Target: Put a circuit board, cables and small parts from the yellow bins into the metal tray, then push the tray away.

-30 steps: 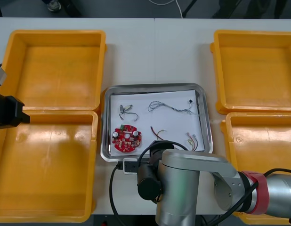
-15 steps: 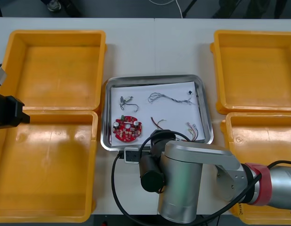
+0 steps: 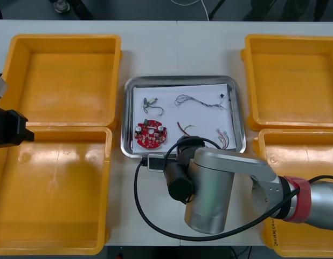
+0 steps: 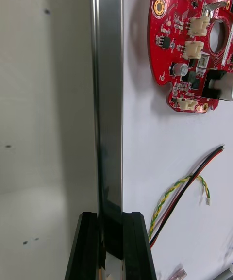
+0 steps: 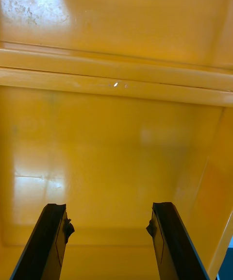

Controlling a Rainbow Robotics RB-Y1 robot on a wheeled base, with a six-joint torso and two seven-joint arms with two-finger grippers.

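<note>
Right claw (image 4: 112,246) clamps the near rim of the metal tray (image 4: 108,90); yellow bins (image 3: 64,38) flank it. The tray looks stiff and slick, its circuit board (image 3: 150,135) loose: hold the rim, slide gently. Left claw (image 5: 109,241) gapes wide, left of the tray.

The flat white counter (image 3: 177,54) has a thin seam running down its middle; beyond its far edge lies dark floor (image 3: 134,8).

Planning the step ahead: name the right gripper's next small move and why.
Probably push the metal tray away across the table: the right gripper clamps its near rim, and the circuit board and cables lie inside. Left gripper hovers open over a yellow bin.
</note>
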